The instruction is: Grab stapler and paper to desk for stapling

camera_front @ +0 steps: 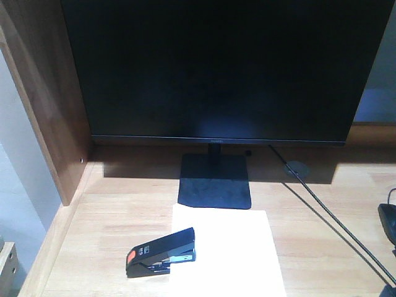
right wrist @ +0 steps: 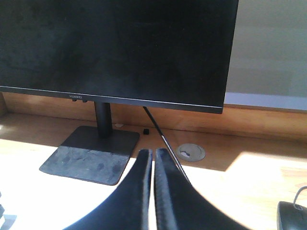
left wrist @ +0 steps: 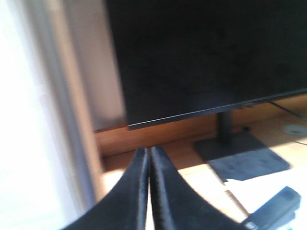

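Monitor (camera_front: 210, 68) blocks rear (cable (camera_front: 334, 216) crosses right).

The left wrist view was blurred throughout. There the stapler (left wrist: 274, 209) was cut off at the bottom right corner, only part of its body showing. In the front view the paper (camera_front: 229, 253) ran off the bottom edge, and the stapler (camera_front: 159, 253) hid its left margin. The monitor (camera_front: 216, 68) was cropped along the top. The mouse (right wrist: 293, 215) was clipped at the right wrist view's lower right corner.

Front cam looks down at the light wooden desk (camera_front: 322, 223); both wrist cams sit low, sharing the big black monitor (camera_front: 216, 68).
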